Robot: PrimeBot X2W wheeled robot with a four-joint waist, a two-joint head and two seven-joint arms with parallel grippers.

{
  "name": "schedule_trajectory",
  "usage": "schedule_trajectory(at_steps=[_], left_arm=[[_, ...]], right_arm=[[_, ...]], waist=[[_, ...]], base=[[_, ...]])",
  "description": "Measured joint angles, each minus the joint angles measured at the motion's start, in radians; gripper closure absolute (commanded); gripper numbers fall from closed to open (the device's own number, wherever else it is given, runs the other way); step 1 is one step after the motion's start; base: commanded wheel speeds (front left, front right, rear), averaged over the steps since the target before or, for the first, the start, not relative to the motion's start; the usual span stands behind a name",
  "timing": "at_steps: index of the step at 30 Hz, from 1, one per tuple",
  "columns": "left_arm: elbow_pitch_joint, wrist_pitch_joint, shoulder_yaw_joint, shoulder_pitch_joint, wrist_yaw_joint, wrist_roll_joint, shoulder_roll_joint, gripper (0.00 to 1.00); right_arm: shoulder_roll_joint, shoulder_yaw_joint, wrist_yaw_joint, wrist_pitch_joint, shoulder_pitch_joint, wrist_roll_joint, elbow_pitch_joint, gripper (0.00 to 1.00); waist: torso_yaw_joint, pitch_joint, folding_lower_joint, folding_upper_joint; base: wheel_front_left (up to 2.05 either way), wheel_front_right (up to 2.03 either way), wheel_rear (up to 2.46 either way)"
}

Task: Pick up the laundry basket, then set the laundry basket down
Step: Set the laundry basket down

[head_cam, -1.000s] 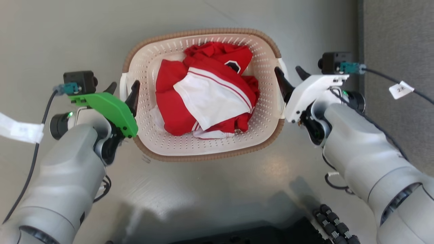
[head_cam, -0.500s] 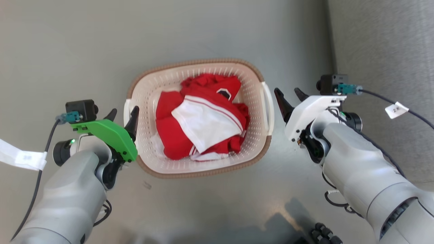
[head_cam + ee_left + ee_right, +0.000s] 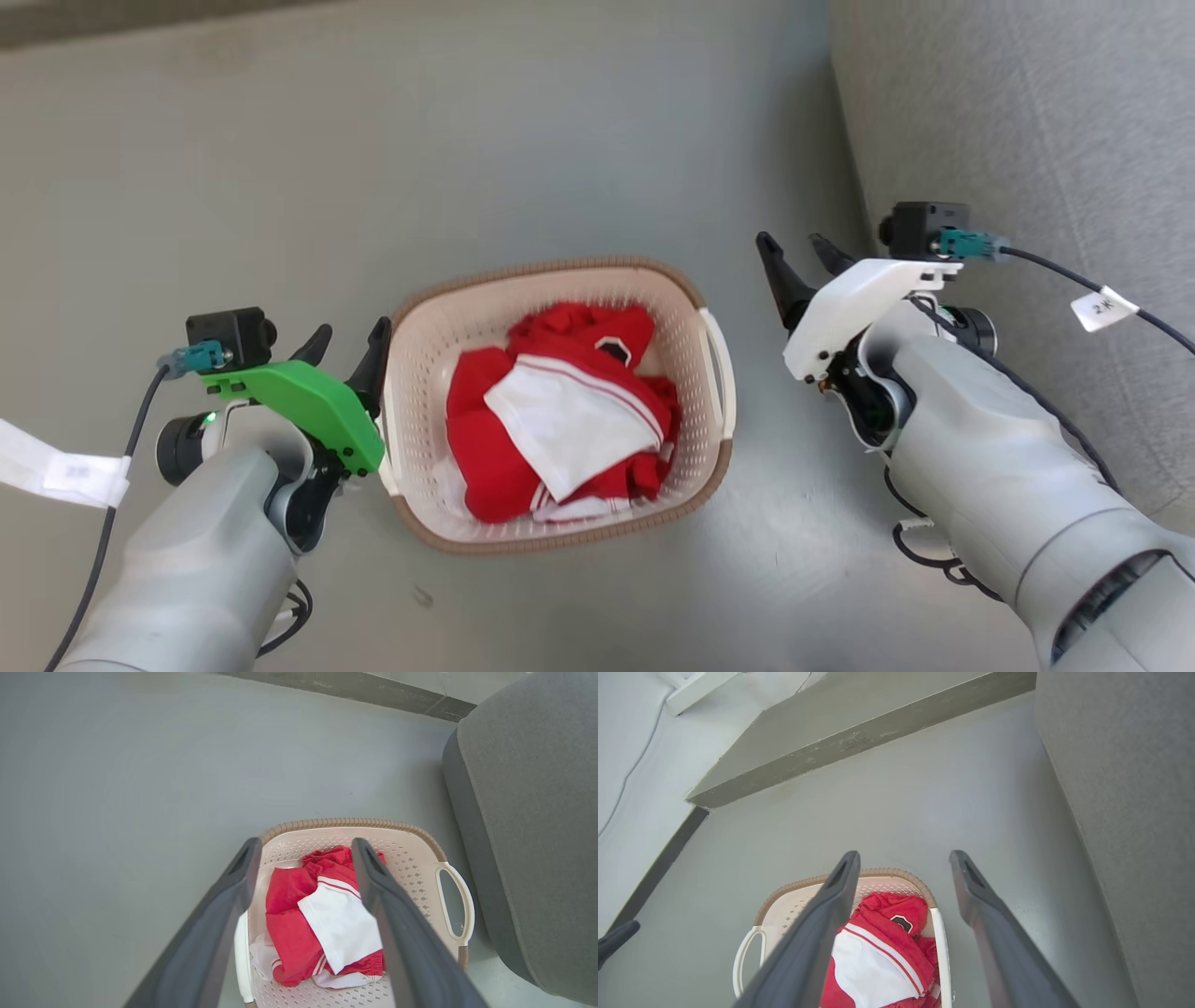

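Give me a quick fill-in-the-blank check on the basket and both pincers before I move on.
The basket stands on the ___.
The left pincer and the right pincer are both ___, not shut.
The clothes inside it are red and ___.
Missing words: floor, open, white.

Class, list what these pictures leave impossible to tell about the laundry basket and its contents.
- Head view: the floor of the laundry basket, covered by the red and white clothes.
- Head view: whether the left pincer touches its handle; they overlap.
- Left wrist view: its near end, cut by the bottom edge.
- Head view: the clothes' badge, too small to read.
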Motion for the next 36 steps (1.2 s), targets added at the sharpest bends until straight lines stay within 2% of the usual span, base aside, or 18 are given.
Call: schedule_trajectory(at_steps=[4, 11, 21, 26, 32, 36], left_arm=[[-0.026, 0.000, 0.021, 0.018, 0.000, 0.006, 0.009, 0.00], [-0.102, 0.000, 0.160, 0.029, 0.000, 0.052, 0.037, 0.00], [-0.194, 0.000, 0.268, 0.148, 0.003, 0.179, 0.044, 0.00], [-0.283, 0.000, 0.363, 0.198, 0.034, 0.239, 0.046, 0.00], [-0.444, -0.003, 0.494, 0.272, 0.064, 0.354, 0.061, 0.00], [-0.526, -0.003, 0.557, 0.324, 0.079, 0.411, 0.056, 0.00]], right_arm=[[-0.024, -0.049, -0.011, 0.000, 0.029, -0.024, -0.036, 0.00], [-0.049, -0.123, -0.034, 0.000, 0.098, -0.080, -0.119, 0.00], [-0.094, -0.229, -0.054, 0.000, 0.188, -0.220, -0.312, 0.00], [-0.139, -0.309, -0.090, -0.002, 0.270, -0.282, -0.417, 0.00], [-0.140, -0.398, -0.122, -0.004, 0.342, -0.381, -0.599, 0.00], [-0.147, -0.435, -0.132, -0.005, 0.404, -0.429, -0.666, 0.00]], waist=[[0.002, -0.057, 0.0000, 0.0000], [0.009, -0.159, 0.0000, 0.0000], [0.016, -0.303, 0.0000, 0.0000], [0.021, -0.368, 0.0000, 0.0000], [0.029, -0.419, 0.0000, 0.0000], [0.035, -0.430, -0.0001, 0.0000]], base=[[0.00, 0.00, 0.00], [0.00, 0.00, 0.00], [0.00, 0.00, 0.00], [0.00, 0.00, 0.00], [0.00, 0.00, 0.00], [0.00, 0.00, 0.00]])
